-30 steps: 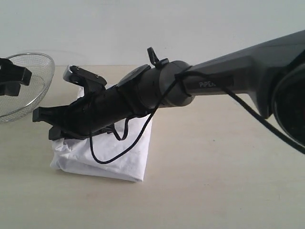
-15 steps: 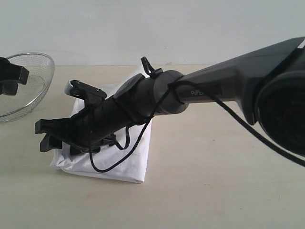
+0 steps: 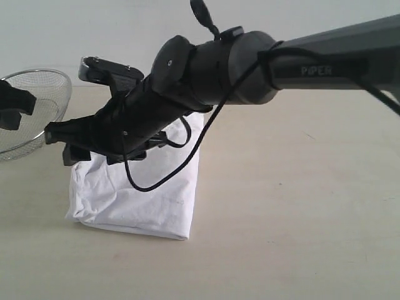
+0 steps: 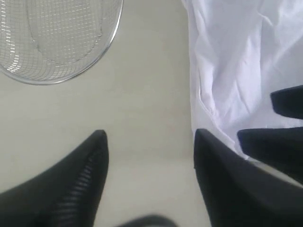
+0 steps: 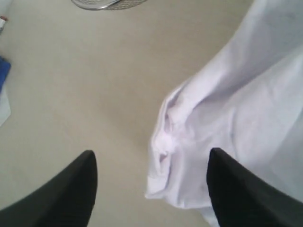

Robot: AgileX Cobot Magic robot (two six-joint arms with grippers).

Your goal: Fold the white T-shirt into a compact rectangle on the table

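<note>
White T-shirt (image 3: 147,200) sits on the near-left part of the table (image 3: 294,250), folded into a rough rectangle with the plain side up. Its near edge is tidy, but the left edge is puffy and rumpled in the right wrist view. Above the shirt's near-left part, the right gripper (image 3: 65,144) hovers clear of the cloth with its jaws wide apart, holding nothing. A loose black cable (image 3: 142,189) loops down from that arm over the shirt. Further left, the left gripper (image 3: 12,107) has its jaws spread wide and empty too. It is over bare table between the shirt's left edge and the wire basket (image 3: 44,87) at far left. Risks: the cable or a low finger could snag the bulging left edge if the arm moves away low, dragging the fold open. The puffy layers may also spring apart on their own, since nothing pins them.
</note>
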